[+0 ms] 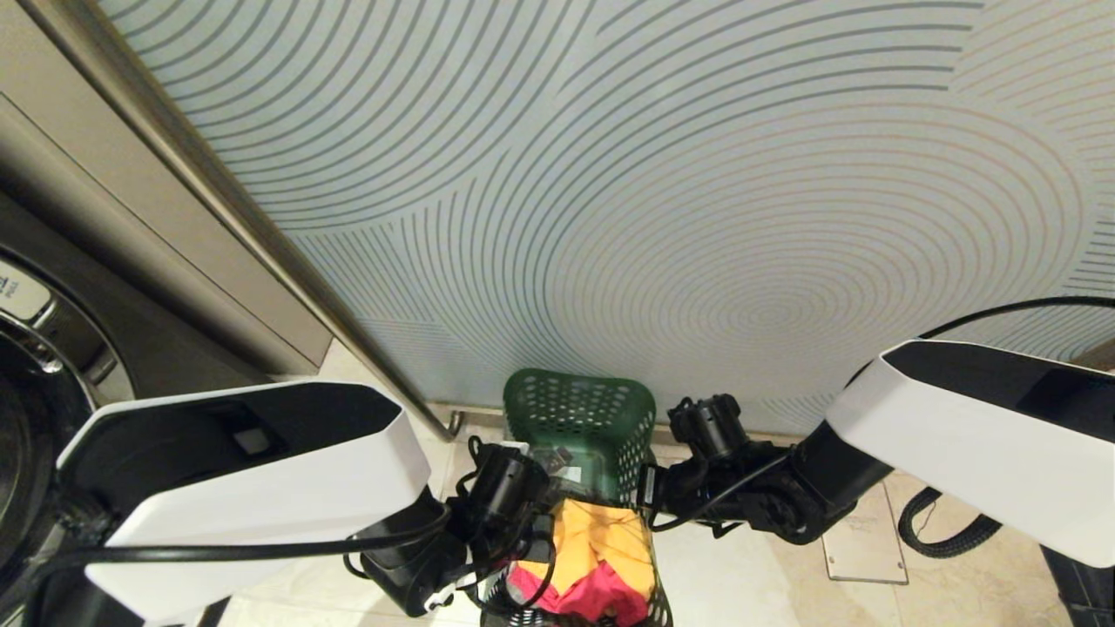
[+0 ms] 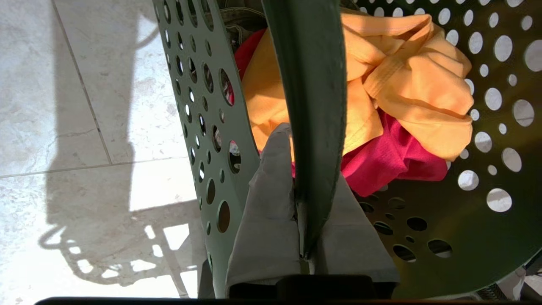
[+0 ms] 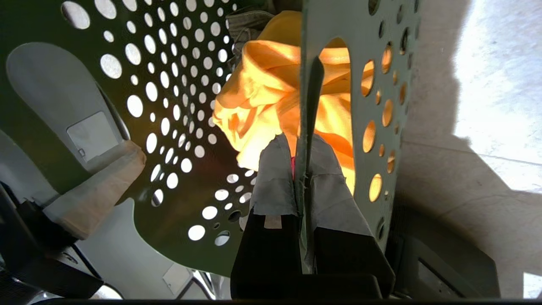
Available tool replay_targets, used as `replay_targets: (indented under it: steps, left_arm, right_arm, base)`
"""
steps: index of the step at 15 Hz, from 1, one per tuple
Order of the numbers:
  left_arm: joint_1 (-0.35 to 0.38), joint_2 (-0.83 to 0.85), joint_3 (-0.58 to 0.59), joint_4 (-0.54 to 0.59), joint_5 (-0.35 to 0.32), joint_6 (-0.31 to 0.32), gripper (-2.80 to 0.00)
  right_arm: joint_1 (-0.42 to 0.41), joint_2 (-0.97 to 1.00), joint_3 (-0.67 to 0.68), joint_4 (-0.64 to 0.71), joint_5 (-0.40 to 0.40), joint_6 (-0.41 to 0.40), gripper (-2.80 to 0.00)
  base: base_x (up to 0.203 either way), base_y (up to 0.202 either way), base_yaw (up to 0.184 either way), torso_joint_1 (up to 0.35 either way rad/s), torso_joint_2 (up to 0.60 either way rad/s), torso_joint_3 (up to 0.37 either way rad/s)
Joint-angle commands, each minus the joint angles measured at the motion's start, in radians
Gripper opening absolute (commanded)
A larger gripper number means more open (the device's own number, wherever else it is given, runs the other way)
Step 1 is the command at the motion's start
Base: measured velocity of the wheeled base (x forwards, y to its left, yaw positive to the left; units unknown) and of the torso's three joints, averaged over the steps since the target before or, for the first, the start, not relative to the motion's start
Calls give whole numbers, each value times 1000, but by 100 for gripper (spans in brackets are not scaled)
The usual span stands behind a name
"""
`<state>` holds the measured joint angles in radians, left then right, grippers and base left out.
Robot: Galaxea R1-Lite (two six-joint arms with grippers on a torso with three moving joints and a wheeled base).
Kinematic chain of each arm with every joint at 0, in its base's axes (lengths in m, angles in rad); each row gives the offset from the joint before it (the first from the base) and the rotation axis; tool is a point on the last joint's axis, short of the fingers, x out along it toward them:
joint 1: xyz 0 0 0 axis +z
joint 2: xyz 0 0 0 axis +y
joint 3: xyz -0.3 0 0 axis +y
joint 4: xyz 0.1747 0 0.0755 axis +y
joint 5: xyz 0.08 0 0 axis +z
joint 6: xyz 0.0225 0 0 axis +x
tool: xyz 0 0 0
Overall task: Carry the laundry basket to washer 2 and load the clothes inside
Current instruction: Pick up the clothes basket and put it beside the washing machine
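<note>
Right, my left hand (image 2: 302, 199) and right hand (image 3: 302, 169) each pinch the laundry basket (image 1: 579, 418) rim on opposite sides; patterned wall (image 1: 662, 200) close ahead, tiled floor (image 2: 63, 106) open alongside.

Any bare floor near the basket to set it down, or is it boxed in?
Bare tile lies right of the laundry basket, up to the floor plate. Left wrist view shows open tile outside its left wall too. Crowded: both rims, where the left gripper and right gripper clamp, and inside, filled by orange and pink clothes.
</note>
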<state>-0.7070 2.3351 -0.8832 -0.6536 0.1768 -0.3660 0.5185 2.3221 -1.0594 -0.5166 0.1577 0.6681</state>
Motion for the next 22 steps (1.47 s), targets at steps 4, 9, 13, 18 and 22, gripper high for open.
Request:
replay_targets:
  steps: [4, 9, 13, 18, 22]
  left_arm:
    - [-20, -43, -11, 57, -10, -71, -280]
    - [-39, -97, -9, 100, -23, -81, -280]
    - [-60, -158, 17, 108, -30, -98, -280]
    - [-84, -210, 78, 110, -24, -92, -280]
    - [-91, -227, 122, 109, -23, -94, -280]
  right_arm:
    - [3, -31, 9, -10, -14, 4, -280]
    - [14, -87, 32, -8, -14, 4, -280]
    - [31, -149, 83, -6, -14, 5, -280]
    - [38, -217, 136, -3, -14, 6, -280]
    - [56, -237, 158, -4, -15, 19, -280]
  base:
    - [0, 0, 0, 0, 0, 0]
    - [0, 0, 0, 0, 0, 0]
    - [0, 0, 0, 0, 0, 0]
    - [0, 0, 0, 0, 0, 0]
    - [0, 0, 0, 0, 0, 0]
